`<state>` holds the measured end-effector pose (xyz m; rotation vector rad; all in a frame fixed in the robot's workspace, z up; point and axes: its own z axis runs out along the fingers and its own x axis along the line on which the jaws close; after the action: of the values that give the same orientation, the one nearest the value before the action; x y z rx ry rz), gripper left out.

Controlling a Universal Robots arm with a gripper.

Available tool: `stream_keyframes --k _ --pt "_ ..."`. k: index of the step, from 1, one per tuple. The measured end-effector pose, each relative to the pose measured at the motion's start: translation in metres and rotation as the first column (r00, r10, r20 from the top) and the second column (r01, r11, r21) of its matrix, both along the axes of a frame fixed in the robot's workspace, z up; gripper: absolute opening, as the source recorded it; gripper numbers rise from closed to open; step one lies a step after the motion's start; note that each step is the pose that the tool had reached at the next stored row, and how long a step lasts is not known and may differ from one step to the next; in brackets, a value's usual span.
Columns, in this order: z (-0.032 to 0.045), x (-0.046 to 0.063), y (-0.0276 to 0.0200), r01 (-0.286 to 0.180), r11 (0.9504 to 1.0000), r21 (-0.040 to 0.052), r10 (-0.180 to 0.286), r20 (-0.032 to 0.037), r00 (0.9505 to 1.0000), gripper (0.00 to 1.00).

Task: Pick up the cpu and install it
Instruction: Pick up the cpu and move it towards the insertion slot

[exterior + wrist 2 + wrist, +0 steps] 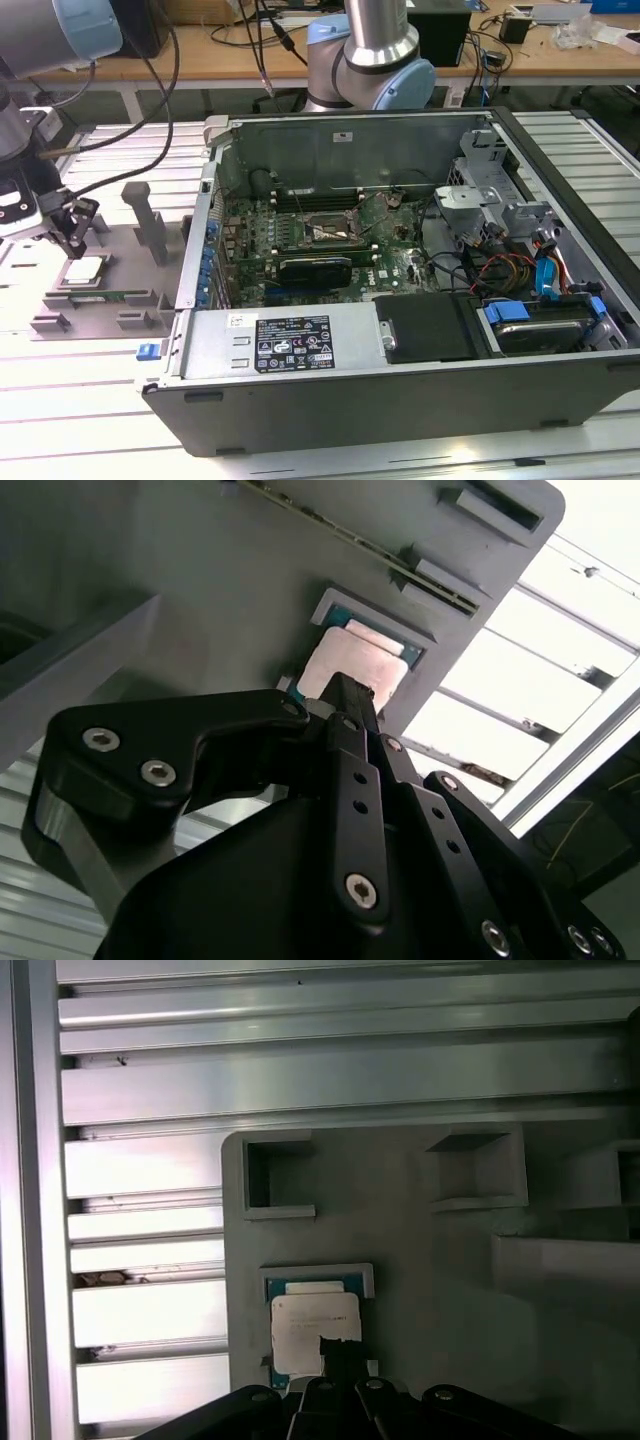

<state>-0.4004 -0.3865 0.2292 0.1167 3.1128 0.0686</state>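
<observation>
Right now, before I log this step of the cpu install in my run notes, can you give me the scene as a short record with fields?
gripper: shut, directly over the cpu; contact cannot be told
cpu: lying flat, metal top up, in a recess of the grey fixture plate
grey fixture plate: on the slatted table, to the exterior view's left of the computer case
computer case: side open, motherboard exposed
cpu socket: near the middle of the motherboard
progress: cpu not yet lifted
</observation>
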Motion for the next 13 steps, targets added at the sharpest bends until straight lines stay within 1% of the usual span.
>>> stream_keyframes --k 3,9,13 --pt "-0.0041 0.000 -0.0001 -0.003 1.0000 0.0002 0.003 -0.0001 1.0000 0.11" --pt "-0.0160 -0.006 -0.0001 -0.011 0.9999 0.0009 0.011 -0.0002 0.9999 0.11" --pt "-0.0207 -0.007 -0.0001 -0.016 0.9999 0.0011 0.016 0.0000 0.9999 0.11"
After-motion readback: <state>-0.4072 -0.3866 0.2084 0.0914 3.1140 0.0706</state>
